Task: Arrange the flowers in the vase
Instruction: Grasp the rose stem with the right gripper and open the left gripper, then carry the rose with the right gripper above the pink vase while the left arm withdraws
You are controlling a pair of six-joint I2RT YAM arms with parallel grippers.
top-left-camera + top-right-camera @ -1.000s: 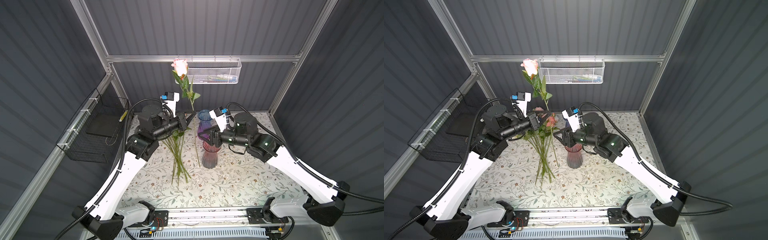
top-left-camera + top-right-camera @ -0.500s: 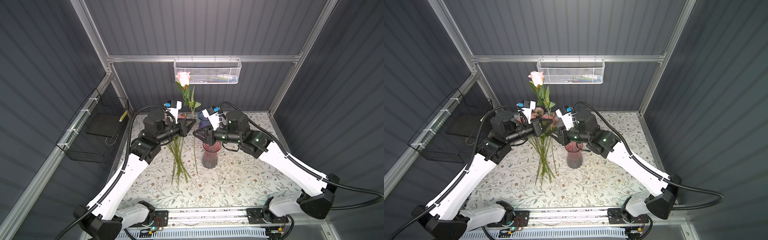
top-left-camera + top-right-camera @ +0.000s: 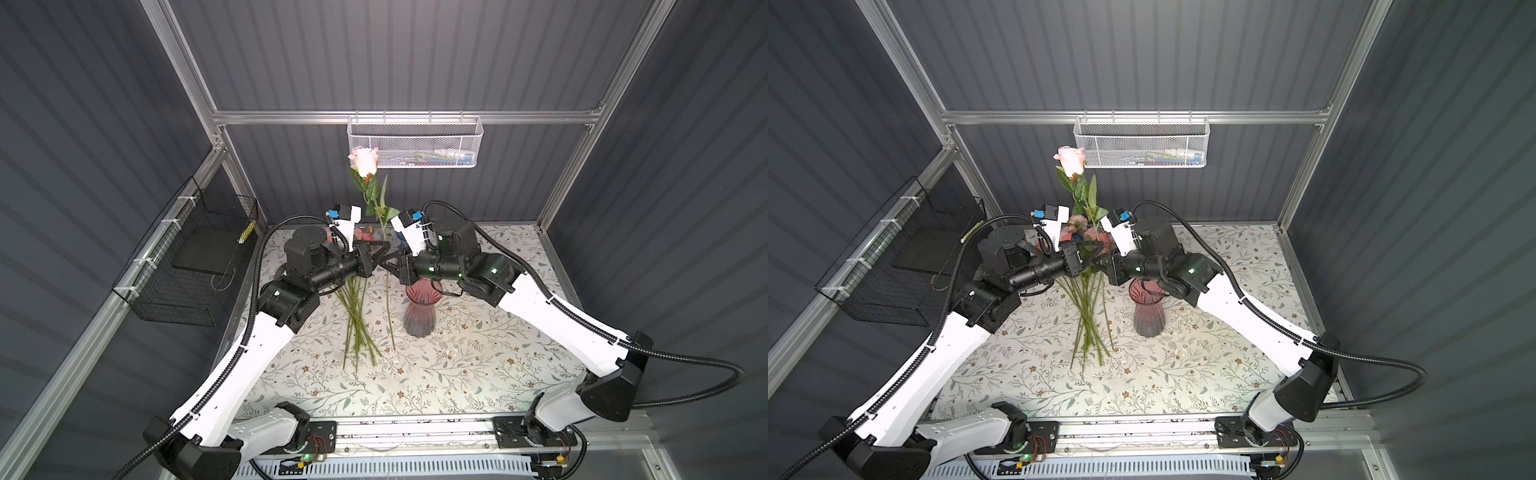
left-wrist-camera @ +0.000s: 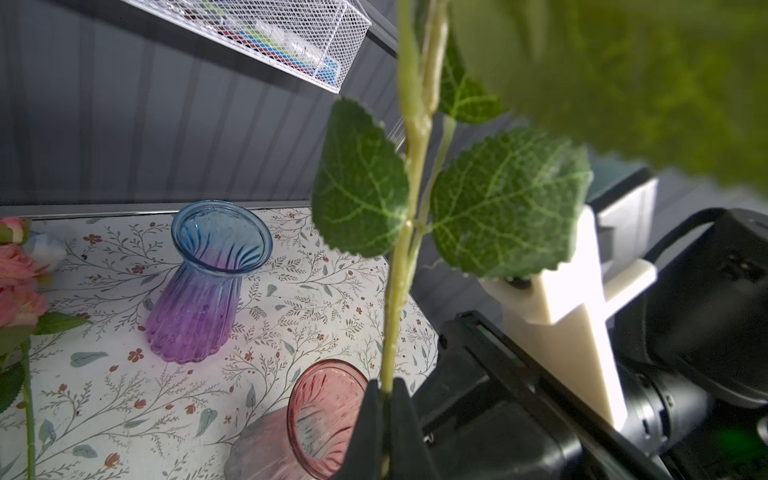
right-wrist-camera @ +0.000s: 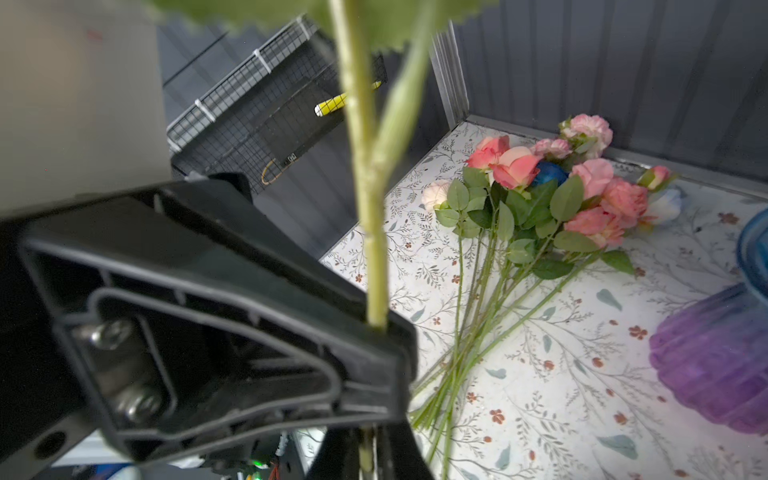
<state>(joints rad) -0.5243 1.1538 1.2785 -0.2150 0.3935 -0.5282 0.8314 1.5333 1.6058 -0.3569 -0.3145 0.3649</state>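
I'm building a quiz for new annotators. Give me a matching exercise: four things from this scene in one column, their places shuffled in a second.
Things
1. raised pink rose
2. bunch of flowers
3. pink vase
4. blue-and-purple vase

Places
A. standing on the table just below the right arm
B. upright in the air, stem pinched by the left gripper and the right gripper
C. standing nearest the back wall
D. lying flat on the table

Pairs: 1-B, 2-D, 3-A, 4-C

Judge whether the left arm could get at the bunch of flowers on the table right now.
Probably not yet: the left gripper is shut on the stem of the raised rose, as is the right gripper. The bunch lies below with nothing between, so once freed it likely could.
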